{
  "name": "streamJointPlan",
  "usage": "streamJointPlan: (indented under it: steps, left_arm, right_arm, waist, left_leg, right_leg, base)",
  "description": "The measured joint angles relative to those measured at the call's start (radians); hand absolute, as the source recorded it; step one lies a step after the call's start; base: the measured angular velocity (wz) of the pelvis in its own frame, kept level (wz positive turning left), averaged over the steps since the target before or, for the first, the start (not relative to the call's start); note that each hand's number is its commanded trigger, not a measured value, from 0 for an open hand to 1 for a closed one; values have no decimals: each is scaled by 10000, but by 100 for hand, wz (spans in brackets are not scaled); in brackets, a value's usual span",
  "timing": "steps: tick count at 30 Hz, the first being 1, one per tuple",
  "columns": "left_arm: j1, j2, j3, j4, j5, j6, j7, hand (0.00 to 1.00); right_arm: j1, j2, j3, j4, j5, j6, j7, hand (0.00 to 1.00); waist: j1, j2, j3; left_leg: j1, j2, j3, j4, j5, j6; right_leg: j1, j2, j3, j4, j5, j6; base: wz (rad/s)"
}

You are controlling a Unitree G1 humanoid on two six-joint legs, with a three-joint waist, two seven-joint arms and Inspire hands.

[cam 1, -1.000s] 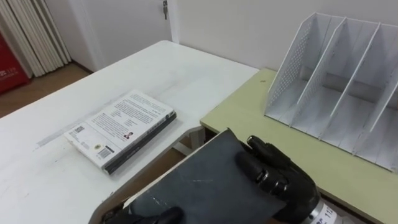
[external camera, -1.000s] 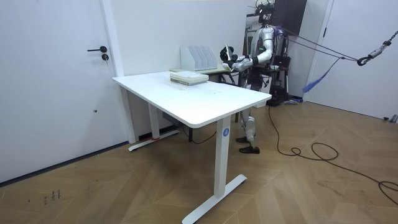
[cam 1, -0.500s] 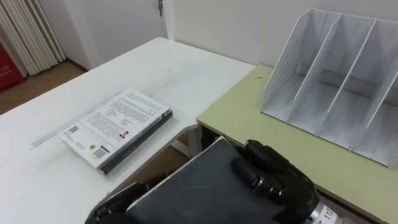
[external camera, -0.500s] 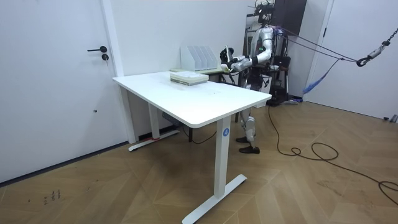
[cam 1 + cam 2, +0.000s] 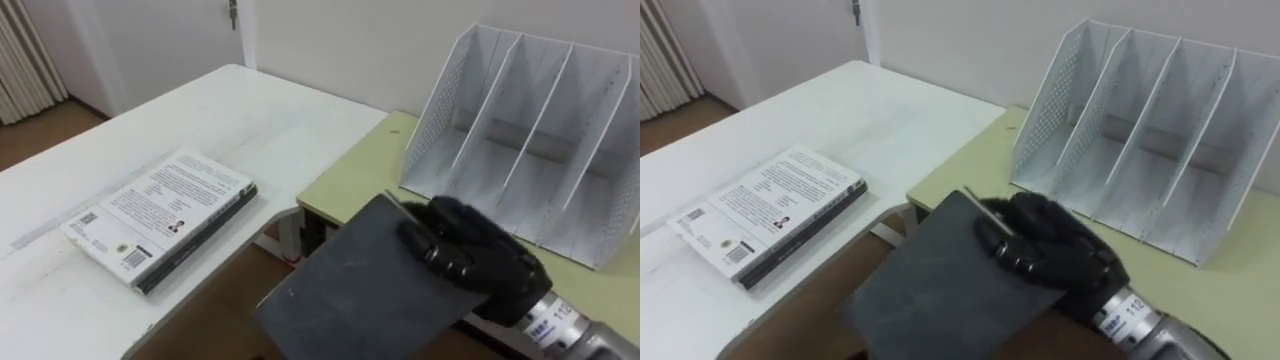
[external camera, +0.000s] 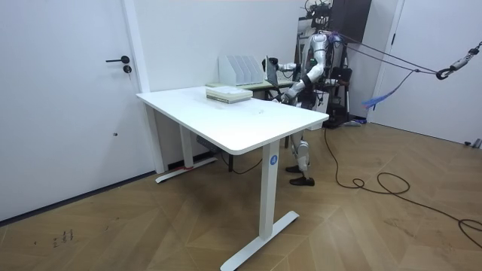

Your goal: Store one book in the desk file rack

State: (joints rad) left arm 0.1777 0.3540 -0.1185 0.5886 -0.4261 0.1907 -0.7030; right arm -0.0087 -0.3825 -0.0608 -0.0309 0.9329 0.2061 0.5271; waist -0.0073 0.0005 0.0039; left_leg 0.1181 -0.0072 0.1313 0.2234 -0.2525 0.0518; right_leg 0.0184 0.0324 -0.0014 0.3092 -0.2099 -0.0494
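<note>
Left eye view: the right hand (image 5: 475,265) comes in from 4 o'clock, its dark fingers (image 5: 440,255) curled over the upper corner of a dark book (image 5: 350,295) and clamped on it. The book is held in the air at a slant, its far corner over the near edge of the green surface (image 5: 360,185), short of the white file rack (image 5: 520,130). The rack stands on that surface at 2 o'clock, its slots facing the robot. At 9 o'clock a stack of books (image 5: 160,215) lies flat on the white surface (image 5: 200,120), well apart from the held book.

Room view: the robot stands at 1 o'clock, at the far end of the white surface, facing the room view's left. Its right arm is raised and holds the book upright, just beside the rack on the room view's right. The left hand (image 6: 285,93) shows lower, near the surface edge; I cannot tell how its fingers stand.

Right eye view: the same grasp shows, with the fingers wrapped over the book's top edge and the rack at 1 o'clock beyond them.
</note>
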Motion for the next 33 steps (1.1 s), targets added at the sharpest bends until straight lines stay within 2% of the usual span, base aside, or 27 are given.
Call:
streamJointPlan:
  steps: [4, 6, 8, 11, 13, 16, 19, 21, 23, 26, 33]
  left_arm:
    - [178, -350, 23, 837, 617, -78, 315, 0]
    - [182, -464, 34, 1141, 946, -308, 483, 0]
    - [203, -649, 78, 1735, 1156, -705, 692, 0]
    - [219, -702, 64, 2553, 1131, -1055, 1031, 0]
    - [307, -718, 63, 2877, 1080, -1158, 1258, 0]
    - [418, -754, 74, 3337, 1028, -1460, 1483, 0]
    - [403, -1035, 261, 3890, 1029, -1930, 1543, 0]
    - [395, -1110, 296, 4265, 1016, -2108, 1608, 0]
    - [390, -1181, 308, 4552, 836, -2254, 1709, 0]
    - [432, -1227, 398, 4794, 837, -2414, 1743, 0]
    - [352, -1229, 477, 5025, 839, -2429, 1853, 0]
  right_arm:
    - [-468, 108, -621, -377, -1041, -432, -990, 100]
    - [-642, 138, -809, -517, -1747, -469, -1510, 100]
    - [-698, 156, -913, -989, -2743, -659, -2168, 100]
    - [-715, 157, -941, -1449, -3398, -792, -3029, 100]
    - [-726, 157, -1040, -1915, -3828, -842, -3521, 100]
    - [-1280, 157, -1091, -2185, -4896, -1092, -4197, 100]
    - [-2009, 154, -1236, -2280, -5920, -1456, -4943, 100]
    - [-2358, 154, -1339, -2481, -6305, -1657, -5423, 100]
    - [-2617, 154, -1437, -2729, -6683, -2097, -5972, 100]
    - [-2814, 155, -1504, -2783, -7345, -2448, -6442, 100]
    - [-3263, 149, -1625, -2767, -8337, -2475, -7720, 100]
  waist:
    - [-185, -46, 3]
    - [-188, -94, -1]
    - [-191, -130, 15]
    - [-228, -184, 6]
    - [-288, -174, 2]
    - [-352, -170, 3]
    - [-397, -113, -27]
    - [-414, -107, -31]
    - [-413, -107, -30]
    - [-355, -148, -31]
    - [-384, -250, -43]
  left_leg:
    - [169, 14, -28, -35, -1, -3]
    - [147, 20, 56, -29, -2, -4]
    - [141, 20, 72, -53, -1, -5]
    - [126, 20, 55, -54, -1, -5]
    - [110, 14, 52, -83, -1, -5]
    - [141, 18, 59, -117, -1, -5]
    - [127, 33, 52, -130, 0, -4]
    - [140, 34, 51, -151, 1, -4]
    - [160, 35, 46, -173, 3, -6]
    - [179, 36, 30, -183, 3, -6]
    - [138, 32, 5, -186, 2, -6]
  right_leg:
    - [104, 14, -7, -193, 0, -3]
    - [52, 24, 34, -196, 2, -6]
    - [17, 35, 77, -190, 2, -5]
    - [8, 35, 41, -200, 2, -5]
    - [-10, 32, 49, -208, 2, -3]
    - [1, 49, 61, -233, 3, -1]
    - [60, 67, 61, -384, 79, 10]
    - [72, 66, 19, -382, 78, 10]
    - [148, 67, -16, -464, 79, 10]
    - [163, 93, -16, -503, 80, 11]
    - [145, 124, -25, -547, 80, 11]
  base:
    - [0]
    - [-6]
    - [-8]
    - [0]
    - [0]
    - [0]
    - [0]
    - [0]
    - [5]
    - [1]
    - [0]
